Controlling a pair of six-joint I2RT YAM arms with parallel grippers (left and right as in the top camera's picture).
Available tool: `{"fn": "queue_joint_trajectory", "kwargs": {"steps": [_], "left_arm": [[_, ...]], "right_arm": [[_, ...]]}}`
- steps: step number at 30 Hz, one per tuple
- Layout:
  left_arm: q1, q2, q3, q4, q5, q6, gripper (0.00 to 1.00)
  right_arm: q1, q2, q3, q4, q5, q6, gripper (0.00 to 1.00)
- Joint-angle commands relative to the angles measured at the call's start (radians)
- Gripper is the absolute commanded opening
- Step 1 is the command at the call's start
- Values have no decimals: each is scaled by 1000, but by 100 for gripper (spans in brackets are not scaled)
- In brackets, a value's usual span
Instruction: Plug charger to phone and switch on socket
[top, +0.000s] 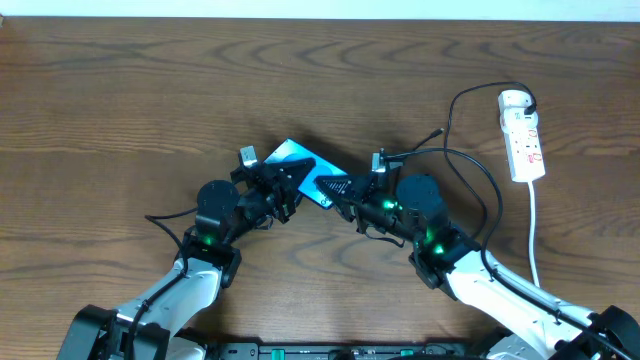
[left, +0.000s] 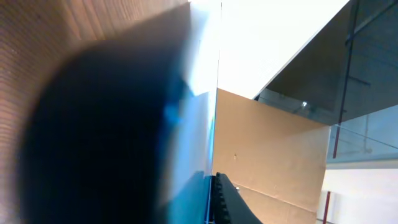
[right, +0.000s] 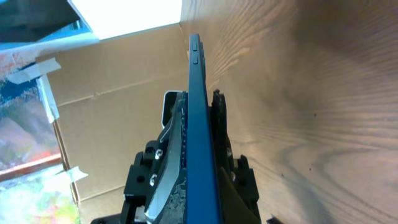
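The phone (top: 300, 160), its blue screen lit, is lifted off the table between both grippers. My left gripper (top: 284, 190) is partly open at its lower left part. In the left wrist view the phone (left: 198, 143) shows edge-on between a blurred dark finger and a ridged black finger (left: 229, 200). My right gripper (top: 345, 190) is shut on the phone's right end, and its wrist view shows the blue edge (right: 199, 112) clamped between the pads (right: 169, 163). The black charger (top: 452, 108) loops from the socket (top: 522, 135) toward the right arm, its small tip lying free near the table's middle right.
The socket's white cord (top: 533, 230) runs down the right side toward the front edge. Black cable loops lie around the right arm. Cardboard panels (right: 112, 81) stand beyond the wooden table.
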Motion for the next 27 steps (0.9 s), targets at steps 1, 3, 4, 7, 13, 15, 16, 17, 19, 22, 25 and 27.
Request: {"fn": "queue_joint_trajectory", "kwargs": {"steps": [1,3,4,7,13,15,16,17,19,22,25,27], "left_arm": [[1,-10,32,21,10,-16,17],[1,-10,32,21,10,-16,21],[1,-10,32,21,10,-16,22],[1,-10,32,21,10,-16,25],[1,-10,32,21,10,-15,25],[1,-10,32,21,10,-15,21],[1,-10,32,21,10,-15,19],[1,-10,32,21,10,-15,19],[1,-10,32,21,10,-15,14],[1,-10,32,21,10,-15,14],[1,-10,32,21,9,-15,13],[1,-10,32,21,5,-15,13]], "right_arm": [[-9,3,0,-17,141,-19,1],[-9,3,0,-17,154,-19,1],[-9,3,0,-17,156,-19,1],[-9,3,0,-17,162,-17,1],[2,3,0,-14,161,12,1],[11,3,0,-8,152,22,1],[18,3,0,-9,146,35,1],[23,3,0,-9,145,46,1],[29,3,0,-8,145,68,1],[32,3,0,-8,127,102,1],[34,3,0,-5,118,108,1],[35,3,0,-5,107,124,1]]}}
